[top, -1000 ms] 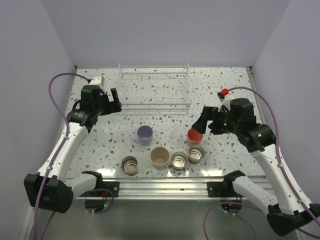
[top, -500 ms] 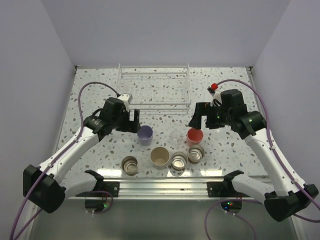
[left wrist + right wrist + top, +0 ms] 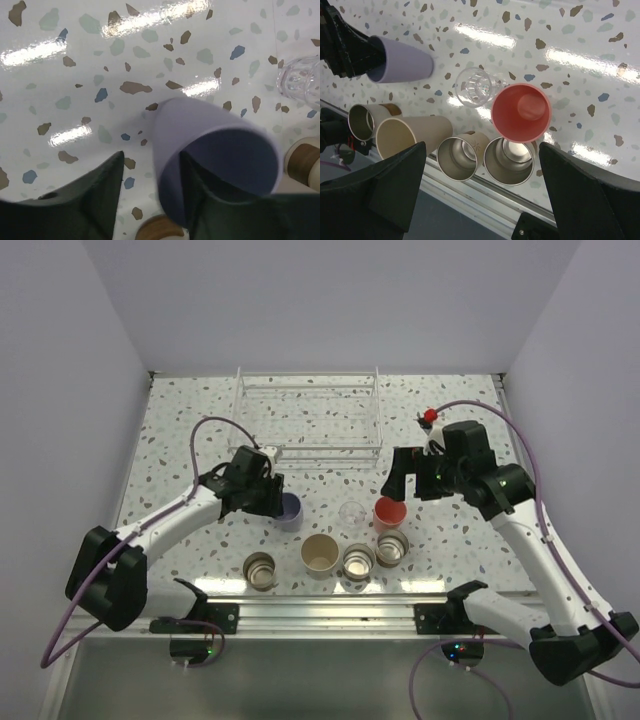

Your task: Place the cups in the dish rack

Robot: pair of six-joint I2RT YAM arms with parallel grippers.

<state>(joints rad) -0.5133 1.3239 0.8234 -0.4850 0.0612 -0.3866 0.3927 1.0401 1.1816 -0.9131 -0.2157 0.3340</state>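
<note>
The lavender cup [image 3: 289, 508] stands upright on the table left of centre. My left gripper [image 3: 275, 498] is down at it. In the left wrist view one finger is inside the lavender cup [image 3: 200, 125] and the other is outside its wall with a gap, so the left gripper [image 3: 151, 160] is open astride the rim. My right gripper [image 3: 398, 475] hangs wide open above and just behind the red-pink cup [image 3: 390, 512], empty. The right wrist view shows the red-pink cup [image 3: 521, 112] upright below the right gripper [image 3: 481, 150]. The dish rack [image 3: 240, 410] stands at the back, with nothing in it.
A clear cup [image 3: 351, 511] stands between the lavender and red-pink ones. Along the near edge stand a beige cup [image 3: 320, 553] and three silvery cups [image 3: 260, 570], [image 3: 358, 561], [image 3: 392, 548]. The metal table rail [image 3: 330, 612] runs just in front of them.
My left arm swung from beside the rack down to the lavender cup, and its jaws narrowed around the cup's wall. The right gripper held its height behind the red-pink cup and stays wide open.
</note>
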